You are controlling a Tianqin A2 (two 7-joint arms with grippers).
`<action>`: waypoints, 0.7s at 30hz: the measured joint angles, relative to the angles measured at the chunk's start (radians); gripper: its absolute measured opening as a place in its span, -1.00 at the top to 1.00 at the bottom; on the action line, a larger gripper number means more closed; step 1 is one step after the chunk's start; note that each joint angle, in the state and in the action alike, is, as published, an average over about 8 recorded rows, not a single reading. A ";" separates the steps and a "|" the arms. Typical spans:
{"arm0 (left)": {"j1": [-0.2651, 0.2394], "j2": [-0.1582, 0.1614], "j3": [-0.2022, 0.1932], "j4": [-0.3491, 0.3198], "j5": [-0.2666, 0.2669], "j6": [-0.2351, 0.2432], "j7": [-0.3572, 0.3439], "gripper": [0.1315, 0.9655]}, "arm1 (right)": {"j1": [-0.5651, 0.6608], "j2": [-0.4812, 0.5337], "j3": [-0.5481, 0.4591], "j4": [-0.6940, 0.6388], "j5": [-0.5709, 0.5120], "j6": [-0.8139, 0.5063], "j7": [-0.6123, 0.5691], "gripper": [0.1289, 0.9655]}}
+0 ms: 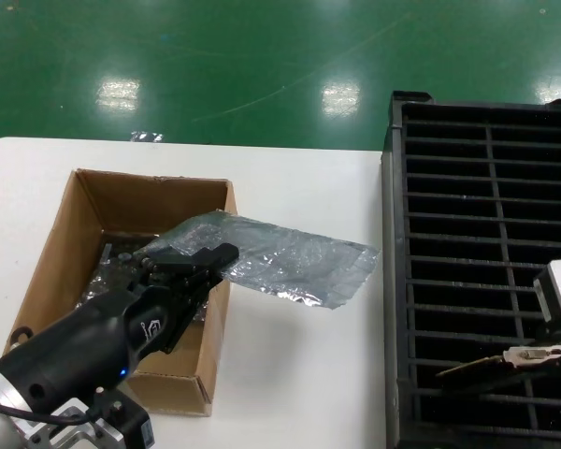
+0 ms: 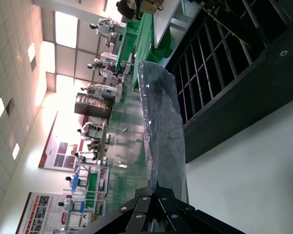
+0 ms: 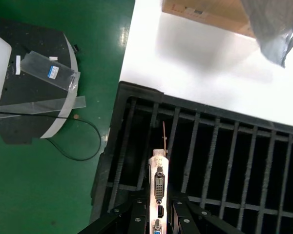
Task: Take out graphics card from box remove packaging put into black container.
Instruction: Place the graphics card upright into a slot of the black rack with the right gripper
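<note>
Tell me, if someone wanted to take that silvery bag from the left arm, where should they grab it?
Probably the free far end of the packaging, coming from the black container side. The left gripper has its jaws closed on the end over the box, while the rest sticks out flat above the table, so both faces can be pinched there.

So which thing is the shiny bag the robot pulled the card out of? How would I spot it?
Find the white table, then the brown cardboard box on it. The left gripper holds the bag above the box's edge, sticking out toward the black slotted container. It is the crinkly, silvery, see-through thing in the gripper, not the plastic in the box.
</note>
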 joint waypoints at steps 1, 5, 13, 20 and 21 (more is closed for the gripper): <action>0.000 0.000 0.000 0.000 0.000 0.000 0.000 0.98 | -0.004 0.000 0.000 -0.004 -0.002 0.000 0.000 0.86; 0.000 0.000 0.000 0.000 0.000 0.000 0.000 0.98 | -0.017 -0.004 0.000 -0.019 -0.007 0.000 -0.001 0.86; 0.000 0.000 0.000 0.000 0.000 0.000 0.000 0.98 | -0.020 -0.006 0.000 -0.036 -0.011 0.000 -0.006 0.86; 0.000 0.000 0.000 0.000 0.000 0.000 0.000 0.98 | -0.012 -0.001 0.000 -0.046 -0.012 0.000 -0.011 0.86; 0.000 0.000 0.000 0.000 0.000 0.000 0.000 0.98 | -0.012 -0.001 0.000 -0.047 -0.012 0.000 -0.012 0.86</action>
